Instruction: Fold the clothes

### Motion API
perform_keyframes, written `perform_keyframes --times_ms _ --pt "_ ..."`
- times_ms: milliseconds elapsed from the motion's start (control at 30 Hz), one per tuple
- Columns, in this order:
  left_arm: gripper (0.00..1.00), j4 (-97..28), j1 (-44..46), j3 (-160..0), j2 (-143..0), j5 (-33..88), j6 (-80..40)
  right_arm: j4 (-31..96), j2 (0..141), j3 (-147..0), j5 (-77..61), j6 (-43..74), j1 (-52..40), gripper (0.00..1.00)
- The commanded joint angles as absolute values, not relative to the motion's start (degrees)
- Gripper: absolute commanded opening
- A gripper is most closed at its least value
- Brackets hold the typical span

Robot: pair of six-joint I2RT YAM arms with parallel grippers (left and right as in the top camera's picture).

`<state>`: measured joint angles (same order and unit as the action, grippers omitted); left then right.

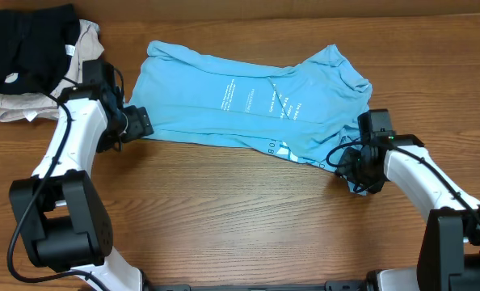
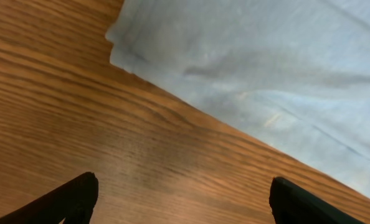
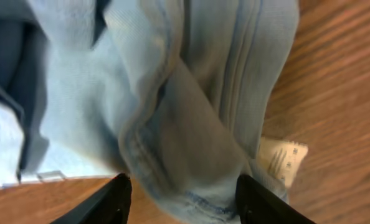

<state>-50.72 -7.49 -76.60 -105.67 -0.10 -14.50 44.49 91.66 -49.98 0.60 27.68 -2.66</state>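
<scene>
The clothes are a sky-blue T-shirt spread flat across the far half of the table, its white lettering facing up. My left gripper hovers at the shirt's left near corner. In the left wrist view it stands open over bare wood, with the shirt's edge just beyond its tips. My right gripper is at the shirt's right near corner. In the right wrist view its fingers straddle a bunched hem of the shirt, half open around the fabric. A white tag pokes out beside the right finger.
A black garment lies on a beige one at the table's far left corner, just behind my left arm. Bare wood runs along the near side between the two arm bases.
</scene>
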Motion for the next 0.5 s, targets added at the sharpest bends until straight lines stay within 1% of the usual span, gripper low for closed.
perform_keyframes --times_ms 0,133,233,333,467 --pt "0.9 -48.1 -7.5 -73.8 -105.6 -2.3 -13.5 42.4 91.7 -49.9 4.1 30.0 -2.5 0.58" --pt "0.91 -45.5 -7.5 -73.2 -105.6 -3.7 -13.2 40.8 92.3 -49.9 6.9 30.3 -2.5 0.57" --pt "0.89 -43.5 -7.5 -73.2 -105.6 -4.1 -13.2 41.1 93.9 -49.9 7.7 30.5 -2.0 0.57" --pt "0.88 -42.3 -7.5 -73.2 -105.6 -4.0 -13.3 41.9 95.9 -49.9 7.4 30.5 0.1 0.57" --pt "0.89 -42.7 -7.5 -73.2 -105.6 -4.1 -13.2 45.3 97.1 -49.9 7.4 31.2 5.3 0.57"
